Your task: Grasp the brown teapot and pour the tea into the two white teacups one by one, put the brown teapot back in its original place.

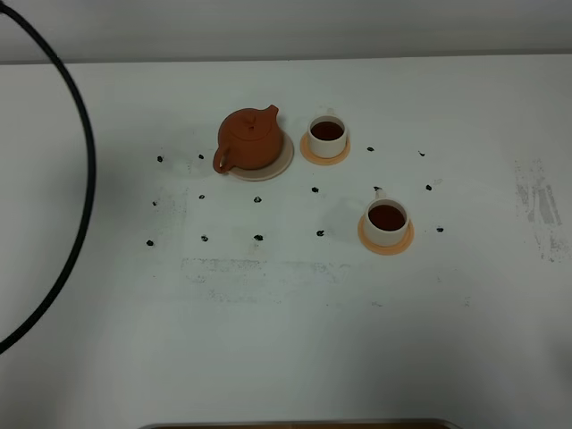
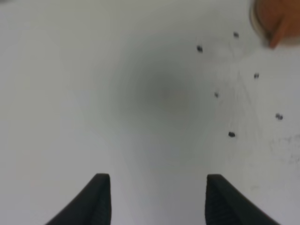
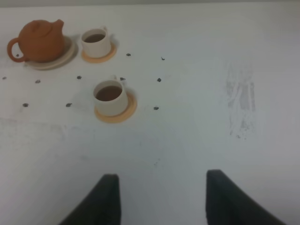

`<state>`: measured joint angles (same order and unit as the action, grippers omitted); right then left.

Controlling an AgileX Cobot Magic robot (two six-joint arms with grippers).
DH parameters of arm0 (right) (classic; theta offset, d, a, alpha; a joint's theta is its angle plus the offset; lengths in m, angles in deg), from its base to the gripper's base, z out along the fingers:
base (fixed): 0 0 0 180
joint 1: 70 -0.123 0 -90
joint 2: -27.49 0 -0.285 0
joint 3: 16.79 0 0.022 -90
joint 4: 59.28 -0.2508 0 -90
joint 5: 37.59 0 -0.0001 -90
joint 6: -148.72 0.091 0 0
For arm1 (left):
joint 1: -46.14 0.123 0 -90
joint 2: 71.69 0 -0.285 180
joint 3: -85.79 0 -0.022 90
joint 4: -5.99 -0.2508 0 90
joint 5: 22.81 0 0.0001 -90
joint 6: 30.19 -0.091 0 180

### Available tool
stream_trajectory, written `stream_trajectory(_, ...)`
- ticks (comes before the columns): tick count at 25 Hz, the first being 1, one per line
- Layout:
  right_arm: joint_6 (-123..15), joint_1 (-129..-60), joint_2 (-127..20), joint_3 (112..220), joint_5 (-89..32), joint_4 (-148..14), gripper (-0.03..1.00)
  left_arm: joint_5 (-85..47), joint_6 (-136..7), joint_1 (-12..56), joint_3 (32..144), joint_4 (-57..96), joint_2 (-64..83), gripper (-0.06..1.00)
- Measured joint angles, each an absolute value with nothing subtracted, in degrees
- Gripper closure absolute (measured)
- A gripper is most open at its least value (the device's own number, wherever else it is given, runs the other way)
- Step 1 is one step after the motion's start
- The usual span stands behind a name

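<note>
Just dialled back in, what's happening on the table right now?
Nothing is being handled. The round reddish-brown clay teapot sits on its cream-beige saucer. Both small white teacups stand on orange coasters and hold dark tea, so pouring looks done. The left gripper and right gripper are open over bare white table, away from the tea set, holding nothing.

No readable text, label, brand, number or sign is showing anywhere in these views. The tabletop [image 1: 286, 340] is carrying only small black dots and grey scuff smears, which are not forming any letters or figures.
</note>
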<state>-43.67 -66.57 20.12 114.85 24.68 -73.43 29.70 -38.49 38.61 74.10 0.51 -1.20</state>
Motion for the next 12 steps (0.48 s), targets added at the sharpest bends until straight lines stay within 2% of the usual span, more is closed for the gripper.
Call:
stream_trajectory(8,-43.7,-66.6,20.1,114.9,24.7,-73.4,0.53,42.9,-33.6,38.8,73.8,1.6,-14.7,0.47)
stream_trajectory(12,-43.7,-66.6,20.1,114.9,24.7,-73.4,0.53,45.5,-29.6,38.9,69.2,3.6,-22.9,0.47)
